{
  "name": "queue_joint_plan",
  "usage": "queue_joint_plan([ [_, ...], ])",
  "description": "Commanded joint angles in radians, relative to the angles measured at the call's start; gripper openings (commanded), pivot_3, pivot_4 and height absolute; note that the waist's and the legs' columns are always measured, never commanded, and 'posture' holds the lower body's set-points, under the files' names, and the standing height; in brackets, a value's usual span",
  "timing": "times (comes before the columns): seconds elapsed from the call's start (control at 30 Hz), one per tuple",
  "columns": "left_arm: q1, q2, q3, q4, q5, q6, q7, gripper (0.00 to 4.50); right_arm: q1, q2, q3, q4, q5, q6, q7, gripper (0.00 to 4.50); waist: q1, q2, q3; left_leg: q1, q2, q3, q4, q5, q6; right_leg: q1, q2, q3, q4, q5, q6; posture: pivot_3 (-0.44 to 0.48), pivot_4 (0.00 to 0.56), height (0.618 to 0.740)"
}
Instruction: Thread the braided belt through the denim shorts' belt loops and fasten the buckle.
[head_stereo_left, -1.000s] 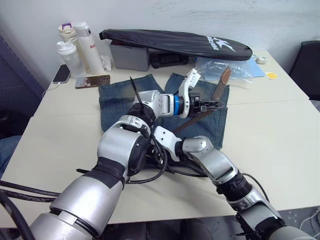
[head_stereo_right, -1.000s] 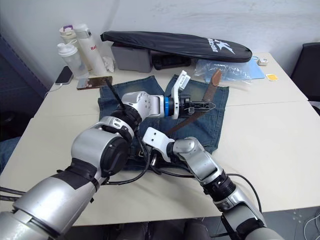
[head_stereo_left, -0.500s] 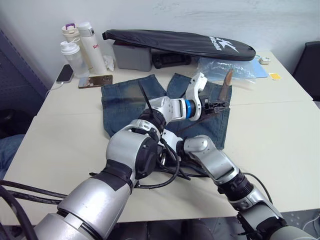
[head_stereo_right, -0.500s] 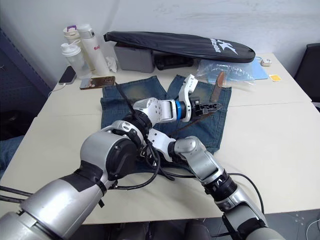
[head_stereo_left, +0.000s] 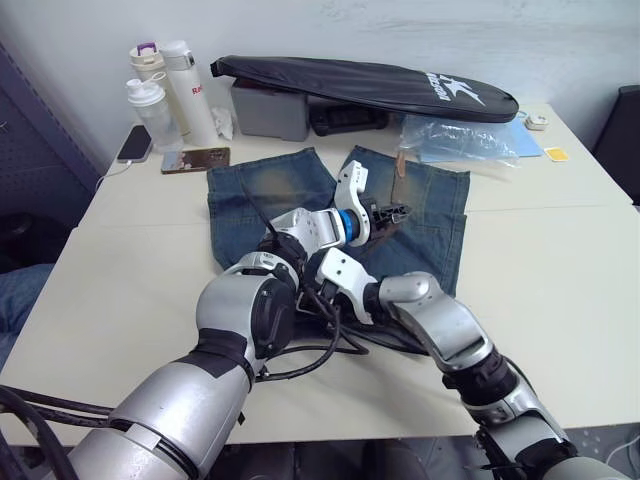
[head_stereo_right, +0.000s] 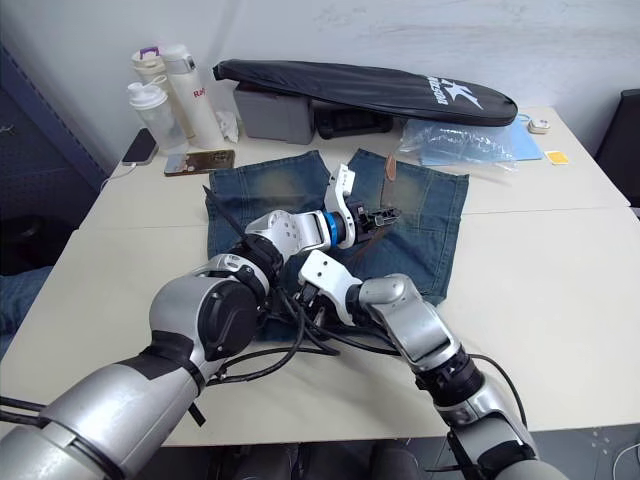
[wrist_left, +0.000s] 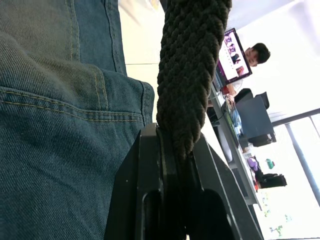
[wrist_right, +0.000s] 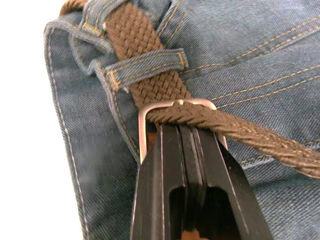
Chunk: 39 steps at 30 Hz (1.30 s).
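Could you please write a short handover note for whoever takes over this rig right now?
Left gripper: shut on the belt, holding its free end up above the shorts.
Right gripper: shut at the buckle by the waistband, with the belt running across the frame.
Shorts lie flat on the table, legs pointing away from the robot.
Done: the belt passes under at least one loop beside the buckle, and its end has reached the frame.
Left: whether the other loops are threaded cannot be seen. The prong is not visibly seated, so pull the tail through and fasten the buckle.
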Motion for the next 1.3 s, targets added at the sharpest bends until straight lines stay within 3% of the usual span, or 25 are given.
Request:
queue_joint_plan([
  [0.03,-0.018,0.005,0.022,-0.050,-0.029,0.006,-0.035,0.00,0.043,-0.046,-0.012,-0.023,0.021,0.119,-0.027,0.04,-0.001,-0.001,0.001,0.000,-0.001,0.000,0.000,0.000,0.000,0.000,-0.001,0.000,0.000,0.000,0.000,0.000,0.150,0.740],
  [0.33,0.005,0.001,-0.001,-0.052,-0.004,-0.002,-0.046,0.00,0.010,-0.014,-0.159,-0.078,0.121,0.205,-0.112,0.04,-0.004,-0.004,0.004,0.000,-0.004,0.000,-0.002,0.002,0.003,-0.001,-0.004,-0.001,0.000,0.000,0.000,0.000,0.150,0.740],
  [0.6,0.024,0.065,-0.024,-0.058,0.015,0.018,-0.098,0.00,0.034,0.009,-0.297,-0.097,0.212,0.242,-0.175,0.04,-0.009,-0.004,0.006,-0.001,-0.004,0.001,-0.003,0.002,0.003,-0.002,-0.004,-0.001,0.000,0.000,0.000,0.000,0.150,0.740],
  [0.97,0.042,0.118,-0.058,-0.075,0.030,0.078,-0.173,0.00,0.082,-0.177,-0.426,-0.310,0.357,0.405,-0.150,0.04,-0.005,-0.005,0.009,-0.001,-0.003,0.003,-0.004,0.002,0.003,-0.004,-0.004,0.000,-0.001,0.000,0.000,0.000,0.150,0.740],
  [1.17,0.020,0.180,-0.137,-0.132,0.045,0.198,-0.357,0.00,0.097,-0.255,-0.541,-0.462,0.490,0.434,-0.104,0.04,-0.010,-0.006,0.010,-0.002,-0.003,0.003,-0.004,0.002,0.003,-0.004,-0.003,-0.001,-0.002,0.000,0.000,0.000,0.150,0.740],
  [1.3,0.050,0.253,-0.241,-0.230,0.069,0.329,-0.498,0.00,0.092,-0.306,-0.517,-0.500,0.536,0.356,-0.073,0.04,-0.019,-0.006,0.011,0.000,-0.001,0.006,-0.006,0.002,0.003,-0.004,-0.002,0.000,-0.002,0.000,0.000,0.000,0.150,0.740],
])
